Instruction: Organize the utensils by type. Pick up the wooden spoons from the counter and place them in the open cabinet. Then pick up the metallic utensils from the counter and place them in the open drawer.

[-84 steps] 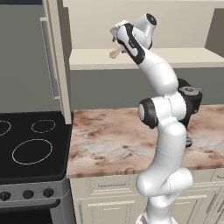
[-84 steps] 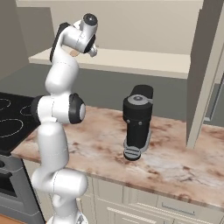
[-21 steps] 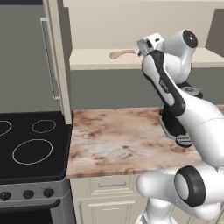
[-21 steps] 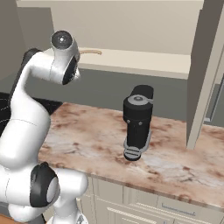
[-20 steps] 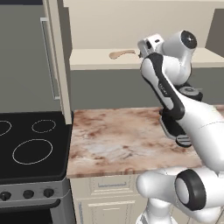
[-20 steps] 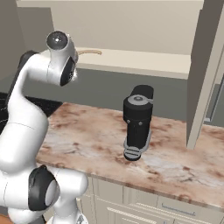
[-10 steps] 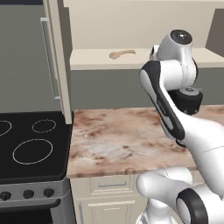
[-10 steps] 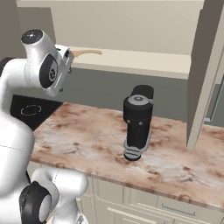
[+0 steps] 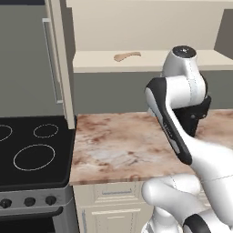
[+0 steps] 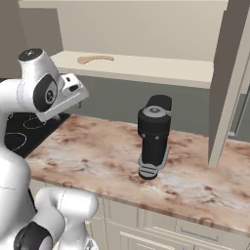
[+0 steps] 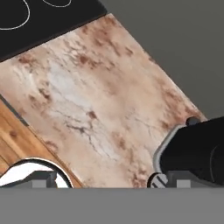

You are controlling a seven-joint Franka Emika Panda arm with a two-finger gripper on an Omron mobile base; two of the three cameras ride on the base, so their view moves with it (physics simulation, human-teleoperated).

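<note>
One tan wooden spoon (image 9: 127,56) (image 10: 95,59) lies flat on the pale shelf of the open cabinet (image 9: 91,62) (image 10: 161,69), free of the hand. My gripper (image 10: 77,97) hangs below and in front of that shelf, over the left part of a marbled worktop (image 10: 97,156), open and holding nothing. The hand view looks down on this worktop (image 11: 96,100). The island counter, the metallic utensils and the open drawer are out of view.
A black appliance (image 10: 154,136) (image 11: 197,148) stands on the worktop, right of the gripper. A black stove (image 9: 32,150) (image 11: 43,17) adjoins the worktop on the left. The open cabinet doors (image 9: 57,59) (image 10: 229,83) hang at either side. Wooden floor (image 11: 17,144) shows past the worktop's front edge.
The arm has drawn back from the cabinet shelf and swung down over the worktop. The wooden spoon stays where it was left on the shelf.
</note>
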